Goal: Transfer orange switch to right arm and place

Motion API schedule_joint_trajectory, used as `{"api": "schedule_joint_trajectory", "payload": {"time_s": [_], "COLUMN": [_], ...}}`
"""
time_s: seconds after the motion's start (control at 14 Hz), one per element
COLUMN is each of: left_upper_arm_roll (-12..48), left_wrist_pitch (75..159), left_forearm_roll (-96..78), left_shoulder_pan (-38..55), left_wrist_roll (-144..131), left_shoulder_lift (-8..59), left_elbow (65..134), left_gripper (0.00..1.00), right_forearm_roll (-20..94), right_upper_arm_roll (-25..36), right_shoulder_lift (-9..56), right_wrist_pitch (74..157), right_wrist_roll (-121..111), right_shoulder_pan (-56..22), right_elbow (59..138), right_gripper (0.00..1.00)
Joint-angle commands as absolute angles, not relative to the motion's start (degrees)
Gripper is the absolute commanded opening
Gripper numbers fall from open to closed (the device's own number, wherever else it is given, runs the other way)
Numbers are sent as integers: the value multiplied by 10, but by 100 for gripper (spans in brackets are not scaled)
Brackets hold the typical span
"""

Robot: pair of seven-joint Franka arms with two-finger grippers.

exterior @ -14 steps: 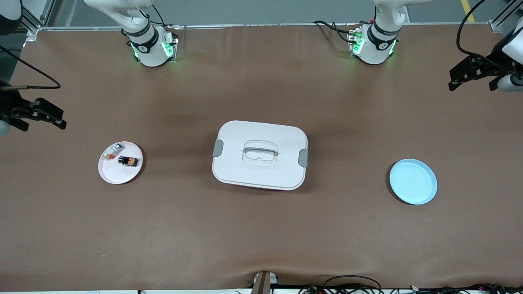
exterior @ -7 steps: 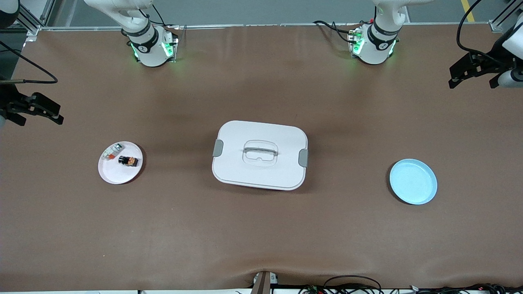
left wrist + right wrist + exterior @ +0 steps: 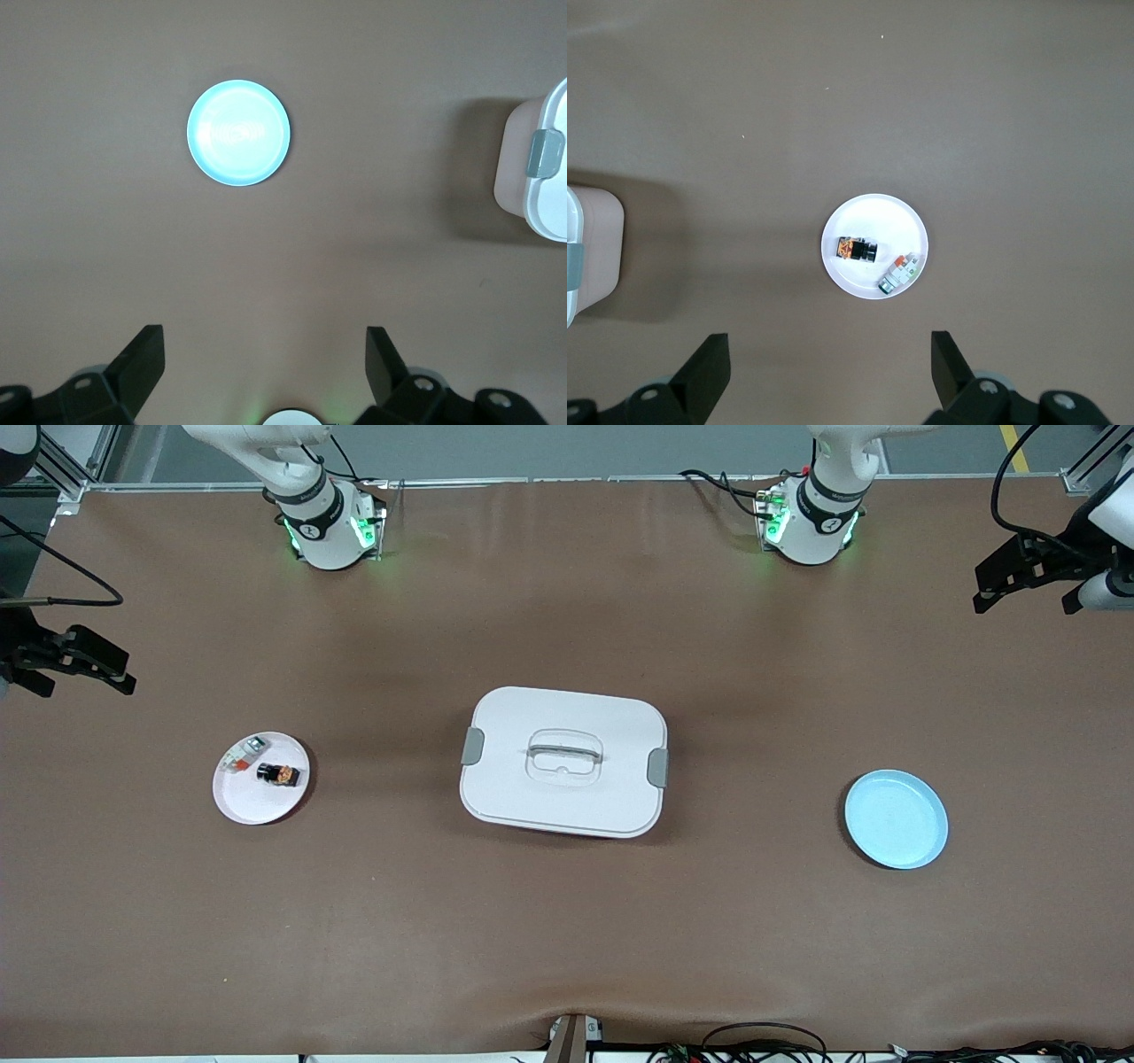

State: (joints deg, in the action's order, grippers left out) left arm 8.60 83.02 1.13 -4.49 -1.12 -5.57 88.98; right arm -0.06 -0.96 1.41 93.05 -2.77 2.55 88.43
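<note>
The orange switch (image 3: 279, 774), a tiny black block with an orange middle, lies on a white plate (image 3: 248, 802) toward the right arm's end of the table. It also shows in the right wrist view (image 3: 856, 250) on the same plate (image 3: 868, 217). My right gripper (image 3: 80, 664) is open and empty, high over the table edge at that end. My left gripper (image 3: 1028, 576) is open and empty, high over the table's other end. Each wrist view shows its own fingers spread wide, the left (image 3: 142, 359) and the right (image 3: 709, 363).
A white-and-grey part with a red-orange end (image 3: 243, 754) lies beside the switch on the white plate. A white lidded box (image 3: 563, 762) with grey clips stands mid-table. A light blue plate (image 3: 896, 819) lies toward the left arm's end.
Both grippers have drifted slightly away from the front camera and outward. The switch, plates and box have not moved.
</note>
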Motion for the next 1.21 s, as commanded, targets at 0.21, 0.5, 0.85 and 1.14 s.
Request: {"api": "schedule_joint_trajectory", "payload": {"time_s": [0.21,0.5,0.85,1.14], "left_upper_arm_roll": [87,90,103,103], "left_wrist_pitch": [825,825,817,817], "left_forearm_roll": [2,0,-4,-5], "left_shoulder_pan": [-47,-46,-47,-49], "left_wrist_roll": [2,2,-5,-5], "left_shoulder_lift": [-71,-71,-73,-76], "left_elbow": [897,896,900,903], "left_gripper": [100,100,100,100], "right_forearm_roll": [1,0,0,0], "right_upper_arm_roll": [-14,-14,-14,-14], "right_shoulder_lift": [-4,-4,-3,-3], "right_wrist_pitch": [930,930,930,930], "right_wrist_roll": [-22,-22,-22,-21], "right_shoulder_pan": [33,33,33,33], "right_elbow": [899,897,896,896], "right_gripper": [100,100,100,100]}}
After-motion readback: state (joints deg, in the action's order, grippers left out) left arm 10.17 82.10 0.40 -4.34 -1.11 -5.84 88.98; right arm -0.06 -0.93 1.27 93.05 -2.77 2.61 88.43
